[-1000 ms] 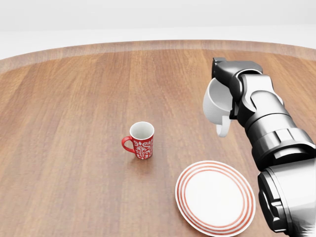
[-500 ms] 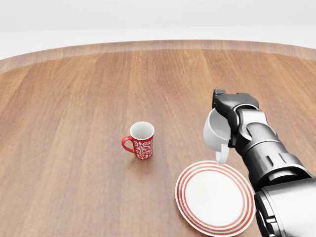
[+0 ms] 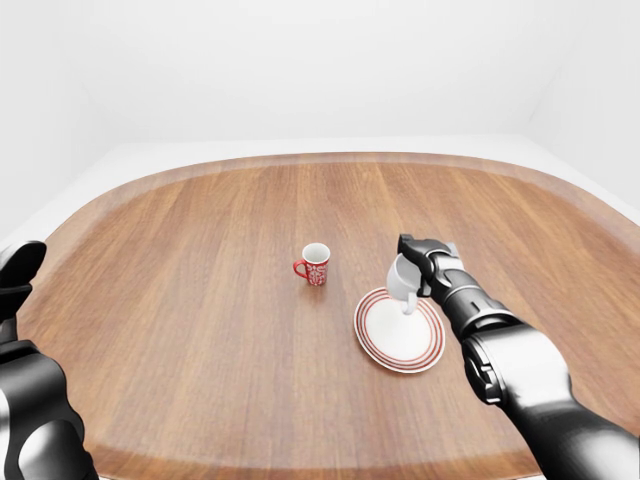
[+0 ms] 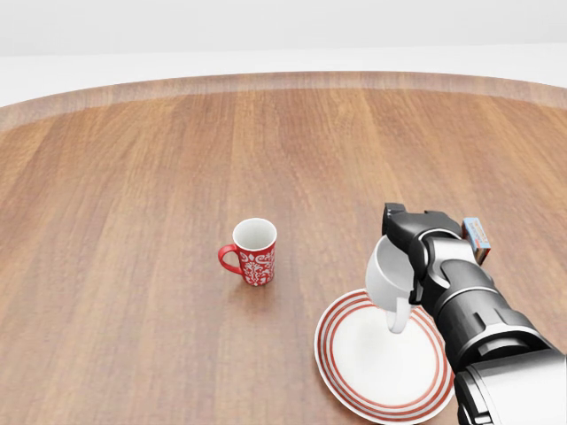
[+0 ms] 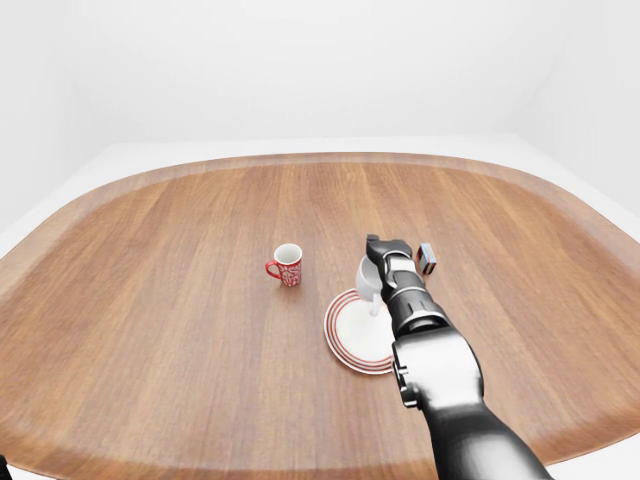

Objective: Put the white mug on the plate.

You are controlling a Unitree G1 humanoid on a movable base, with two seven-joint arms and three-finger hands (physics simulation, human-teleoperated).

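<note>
The wooden counter fills the head view. The right arm reaches in from the lower right, and its hand is clamped on the white mug, held tilted with its handle pointing down over the upper edge of the red-ringed plate. Whether mug and plate touch is unclear. The left hand shows at the left-eye view's edge; its fingers cannot be read. A red mug stands left of the plate. A small box lies just right of the hand.

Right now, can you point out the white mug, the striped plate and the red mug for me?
white mug (image 4: 384, 276): head view, on its rounded side wall.
striped plate (image 4: 372, 354): head view, on its bare white middle.
red mug (image 4: 257, 262): head view, on its patterned side.
</note>
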